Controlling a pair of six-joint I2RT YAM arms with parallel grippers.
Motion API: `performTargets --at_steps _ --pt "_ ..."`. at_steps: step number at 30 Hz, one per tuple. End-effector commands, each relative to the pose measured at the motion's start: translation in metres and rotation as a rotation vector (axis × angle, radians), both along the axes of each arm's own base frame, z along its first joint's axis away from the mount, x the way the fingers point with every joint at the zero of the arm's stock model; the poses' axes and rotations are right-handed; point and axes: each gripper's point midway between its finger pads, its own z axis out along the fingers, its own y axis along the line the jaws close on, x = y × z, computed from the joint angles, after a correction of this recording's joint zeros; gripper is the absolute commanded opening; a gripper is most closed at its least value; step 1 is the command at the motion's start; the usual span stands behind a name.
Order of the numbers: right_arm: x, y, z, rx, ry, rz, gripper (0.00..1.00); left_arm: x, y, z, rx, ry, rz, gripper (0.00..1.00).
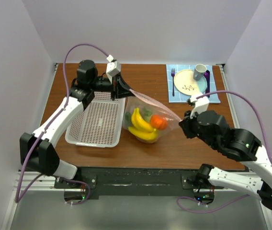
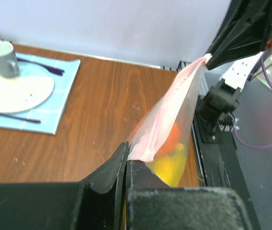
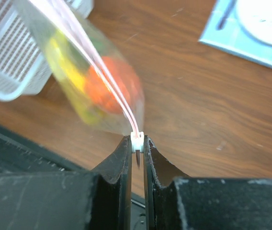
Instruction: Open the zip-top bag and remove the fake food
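Clear crinkly zip-top bag (image 1: 150, 114) over the bench (image 1: 198, 143) beside white basket (image 1: 97, 122), pink zip strip (image 1: 156, 103) taut, left hand (image 2: 126, 160) clamped on one end, right hand (image 3: 137, 143) pinching the slider end, yellow-orange fake food (image 1: 144, 126) inside

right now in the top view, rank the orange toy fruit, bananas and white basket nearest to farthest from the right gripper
From the right gripper, shut on the zip-top bag:
1. Orange toy fruit, just to its left, inside the bag.
2. Bananas, further left in the bag.
3. White perforated basket, farthest, left of the bag.
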Motion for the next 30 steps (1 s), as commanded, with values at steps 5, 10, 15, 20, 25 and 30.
performTargets --at_steps 5,10,15,20,25,30 --pt "0.016 -0.068 0.053 -0.122 -0.183 -0.259 0.0 0.039 -0.043 0.064 -0.082 -0.163 0.034 0.0" --pt "0.03 -0.049 0.045 -0.135 -0.189 -0.244 0.0 0.055 -0.058 0.063 -0.092 -0.166 0.049 0.0" --pt "0.011 -0.018 -0.001 -0.095 -0.026 -0.09 0.0 0.029 -0.059 -0.001 0.029 -0.106 -0.007 0.0" --pt "-0.028 0.011 -0.05 -0.056 0.207 0.105 0.13 -0.017 -0.044 -0.067 0.156 0.001 -0.086 0.01" --pt "-0.042 0.025 -0.053 -0.012 0.274 0.176 0.6 -0.051 -0.022 -0.082 0.241 0.031 -0.109 0.44" --pt "-0.032 0.029 -0.024 -0.006 0.225 0.172 0.61 -0.059 -0.011 -0.047 0.237 -0.066 -0.072 0.84"
